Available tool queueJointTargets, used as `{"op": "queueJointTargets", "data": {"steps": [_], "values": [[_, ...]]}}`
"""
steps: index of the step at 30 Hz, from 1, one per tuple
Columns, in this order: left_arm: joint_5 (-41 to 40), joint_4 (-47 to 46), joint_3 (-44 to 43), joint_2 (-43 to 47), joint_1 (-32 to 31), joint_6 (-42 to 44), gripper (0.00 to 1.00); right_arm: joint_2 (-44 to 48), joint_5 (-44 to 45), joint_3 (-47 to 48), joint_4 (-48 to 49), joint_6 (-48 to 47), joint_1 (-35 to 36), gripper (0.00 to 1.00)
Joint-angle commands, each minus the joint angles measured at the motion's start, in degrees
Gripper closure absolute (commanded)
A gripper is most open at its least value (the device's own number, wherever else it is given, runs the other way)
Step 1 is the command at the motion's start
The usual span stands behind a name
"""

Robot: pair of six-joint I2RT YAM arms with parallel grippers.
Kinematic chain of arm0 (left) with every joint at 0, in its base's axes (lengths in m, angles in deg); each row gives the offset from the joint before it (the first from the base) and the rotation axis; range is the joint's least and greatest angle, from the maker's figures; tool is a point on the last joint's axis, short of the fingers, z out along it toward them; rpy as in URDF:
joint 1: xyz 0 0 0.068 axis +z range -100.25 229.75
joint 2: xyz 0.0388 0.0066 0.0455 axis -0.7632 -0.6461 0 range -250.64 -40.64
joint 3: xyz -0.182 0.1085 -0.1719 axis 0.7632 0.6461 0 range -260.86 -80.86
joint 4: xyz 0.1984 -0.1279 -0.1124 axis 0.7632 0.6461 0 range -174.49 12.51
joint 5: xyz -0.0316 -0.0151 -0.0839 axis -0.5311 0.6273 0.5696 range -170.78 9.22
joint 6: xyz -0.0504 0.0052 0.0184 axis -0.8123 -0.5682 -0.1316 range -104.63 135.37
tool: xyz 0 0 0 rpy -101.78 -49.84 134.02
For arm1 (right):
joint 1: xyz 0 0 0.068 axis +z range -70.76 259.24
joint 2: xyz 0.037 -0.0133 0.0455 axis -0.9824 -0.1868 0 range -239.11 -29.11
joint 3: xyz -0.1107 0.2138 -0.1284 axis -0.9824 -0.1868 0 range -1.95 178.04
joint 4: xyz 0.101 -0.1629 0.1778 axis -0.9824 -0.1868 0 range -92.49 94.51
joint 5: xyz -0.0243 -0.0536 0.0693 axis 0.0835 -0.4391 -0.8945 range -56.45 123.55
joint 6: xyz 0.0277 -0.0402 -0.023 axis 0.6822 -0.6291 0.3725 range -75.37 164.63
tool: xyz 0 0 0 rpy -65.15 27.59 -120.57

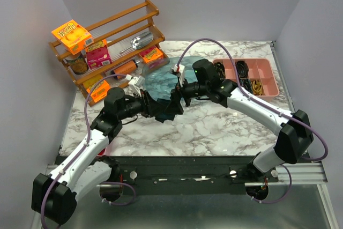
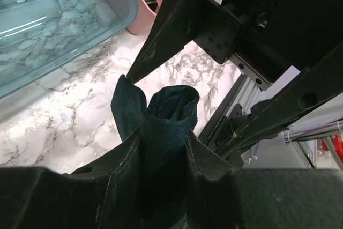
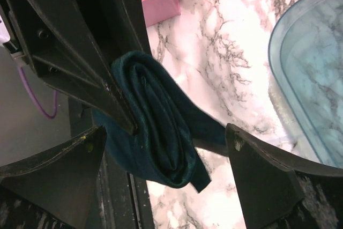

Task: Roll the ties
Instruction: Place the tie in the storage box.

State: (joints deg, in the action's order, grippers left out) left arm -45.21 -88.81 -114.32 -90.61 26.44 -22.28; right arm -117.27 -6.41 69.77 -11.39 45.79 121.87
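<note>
We are at the end of the rolling step. The tie (image 2: 172, 105) is already wound into a fat teal coil, held off the marble table (image 1: 214, 127) just in front of the blue tub (image 1: 161, 79), where the two arms meet.

Our left gripper (image 2: 163, 148) is clamped on the coil, its fingers pressing the sides flat so the turns show end-on in the right wrist view. Our right gripper (image 3: 165, 135) faces the coil with its jaws spread wide, one on each side, and neither touches the cloth. One loose flap pokes out past the coil on the tub side, so we judge the last stretch is not yet wrapped in.

The next move, as we read it, calls for the right jaws to catch that flap or close across the coil before the left lets go. The fabric looks slick and springy. If both grips slacken together, the coil could unwind.
</note>
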Motion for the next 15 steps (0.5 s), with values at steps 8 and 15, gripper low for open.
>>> {"op": "queueJointTargets", "data": {"steps": [8,15], "values": [[2.84,1.34,-1.53,-2.32,-2.79,2.14,1.0,6.77,6.66,-0.36,0.87,-4.16,-0.36,0.0],[6.35,-1.13,-1.88,-1.26,-3.58,1.88,1.0,2.12,-4.3,-0.09,0.7,-4.42,-0.36,0.0]]}}
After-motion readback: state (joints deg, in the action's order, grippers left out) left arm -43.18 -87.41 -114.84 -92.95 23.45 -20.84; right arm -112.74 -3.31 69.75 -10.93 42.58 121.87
